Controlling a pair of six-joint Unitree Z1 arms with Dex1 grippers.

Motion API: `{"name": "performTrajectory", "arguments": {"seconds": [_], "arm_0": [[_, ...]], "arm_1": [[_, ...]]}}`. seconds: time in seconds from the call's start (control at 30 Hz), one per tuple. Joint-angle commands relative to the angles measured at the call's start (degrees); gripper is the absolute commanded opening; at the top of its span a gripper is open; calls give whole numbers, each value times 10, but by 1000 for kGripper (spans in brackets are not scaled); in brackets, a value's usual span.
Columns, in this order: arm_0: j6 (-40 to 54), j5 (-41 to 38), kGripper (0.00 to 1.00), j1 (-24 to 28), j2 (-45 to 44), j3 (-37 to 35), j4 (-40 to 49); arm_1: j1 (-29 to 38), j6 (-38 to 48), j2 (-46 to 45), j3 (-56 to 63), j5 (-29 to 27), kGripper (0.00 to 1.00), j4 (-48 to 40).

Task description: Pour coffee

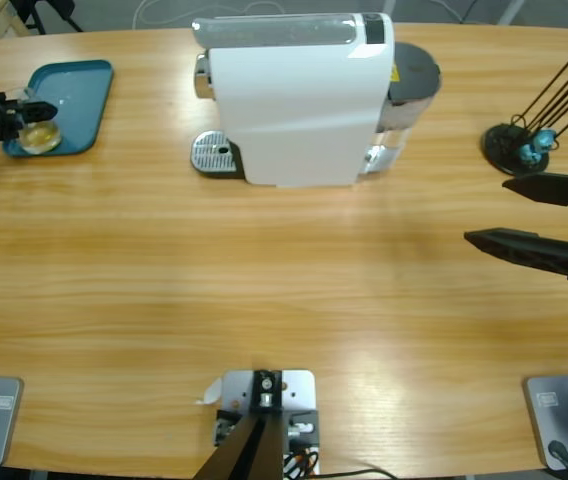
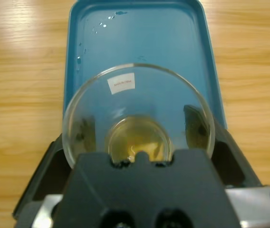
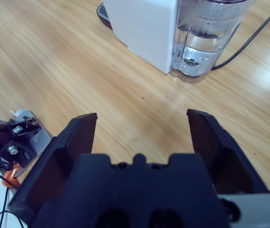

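A glass cup of coffee was held over the teal tray, left of the coffee machine.

The right gripper [image 3: 142, 124] hung over bare bench [image 1: 264, 290] right of the white coffee machine [image 1: 294, 100], its fingers [image 3: 80, 135] spread wide around nothing. Far left of the machine, the left gripper [image 2: 137, 130] clasped a clear glass cup [image 2: 137, 114] just above the teal tray [image 2: 139, 38]. The coffee [image 2: 137, 140], a shallow pale amber layer, lay in the cup's bottom.

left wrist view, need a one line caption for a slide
Left gripper fingers closed on a clear glass cup holding shallow amber coffee, over a teal plastic tray.
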Motion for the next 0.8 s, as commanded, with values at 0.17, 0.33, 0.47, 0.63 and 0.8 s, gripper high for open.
{"name": "performTrajectory", "arguments": {"seconds": [0.17, 0.33, 0.47, 0.63, 0.8], "arm_0": [[-11, -27, 838, 13, 75, -32, 6], [-15, -31, 1000, 7, 32, -24, 23], [-15, -31, 1000, 7, -32, -25, 78], [1, -30, 1000, -11, -219, -59, 218], [33, -36, 984, -120, -436, -132, 437]], "arm_1": [[-1, -1, 13, 9, 10, 821, -5], [-1, -1, 11, 8, 9, 821, -5], [-1, -1, 11, 8, 10, 830, -3], [-1, 0, 11, 7, 9, 830, -2], [12, 0, 18, 7, -11, 953, -7]]}}
